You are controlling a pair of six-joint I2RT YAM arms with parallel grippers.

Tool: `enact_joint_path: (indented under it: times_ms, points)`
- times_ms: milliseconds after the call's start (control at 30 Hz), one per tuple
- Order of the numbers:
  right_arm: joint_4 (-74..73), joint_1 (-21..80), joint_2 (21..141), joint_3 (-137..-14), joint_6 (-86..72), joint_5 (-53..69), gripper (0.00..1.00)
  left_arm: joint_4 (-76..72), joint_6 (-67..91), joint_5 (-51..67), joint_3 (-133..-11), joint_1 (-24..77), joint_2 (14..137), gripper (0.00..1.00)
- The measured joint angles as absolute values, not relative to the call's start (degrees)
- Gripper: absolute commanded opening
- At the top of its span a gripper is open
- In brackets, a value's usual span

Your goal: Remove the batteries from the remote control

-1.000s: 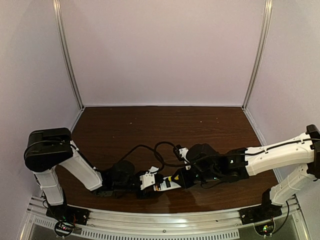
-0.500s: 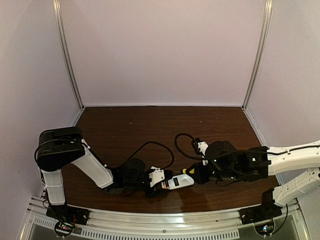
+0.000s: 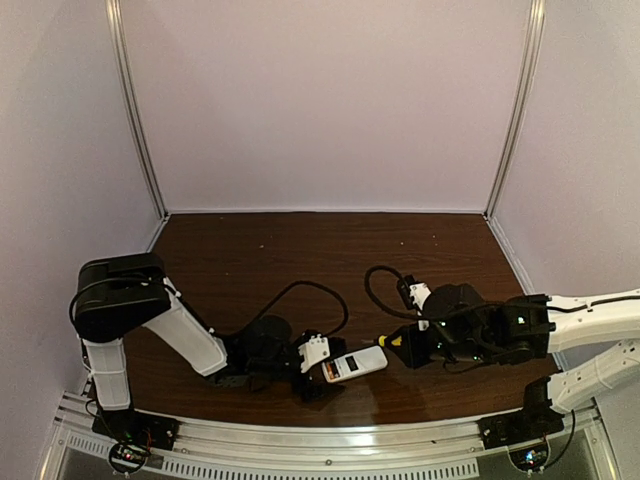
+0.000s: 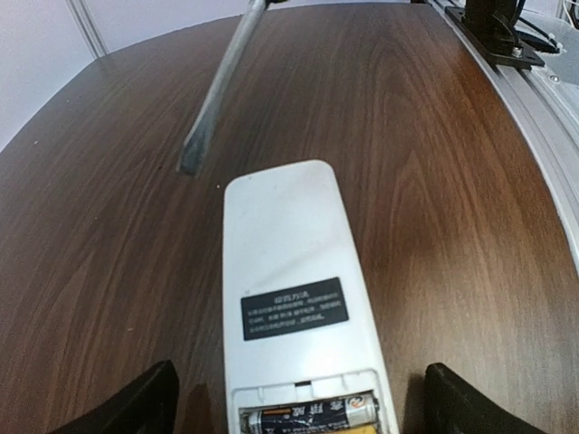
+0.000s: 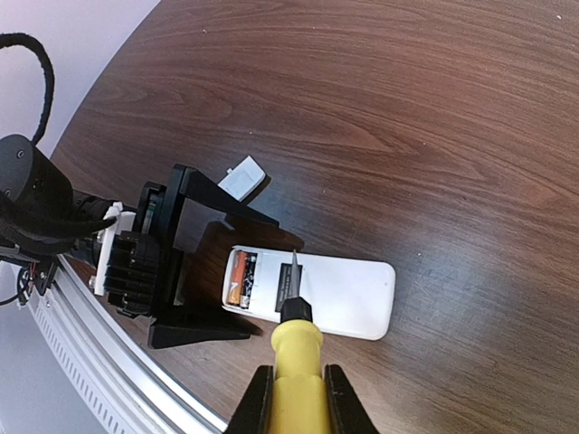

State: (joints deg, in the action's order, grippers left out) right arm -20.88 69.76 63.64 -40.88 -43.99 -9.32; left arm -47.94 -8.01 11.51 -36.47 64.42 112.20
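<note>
Left hand (image 4: pixel 298 402), fingers spread, flanks the remote control (image 4: pixel 289 262), which lies back-up on the table (image 4: pixel 434 136) between them. At its palm end, the batteries (image 4: pixel 312 419) sit exposed. Right hand (image 5: pixel 294 398) pinches the screwdriver (image 5: pixel 294 353); best to lever gently under one battery end.

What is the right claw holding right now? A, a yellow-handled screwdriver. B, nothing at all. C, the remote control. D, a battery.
A: the right claw is shut on the yellow-handled screwdriver, while the remote control lies on the table.
</note>
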Motion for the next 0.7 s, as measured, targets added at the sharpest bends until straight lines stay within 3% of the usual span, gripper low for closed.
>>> enact_joint_path:
  times_ms: [700]
  points:
    - [-21.6, 69.7, 61.6, -40.9, -43.9, -11.4, 0.00, -48.8, -3.2, 12.2, -29.4, 63.4, 106.5, 0.94]
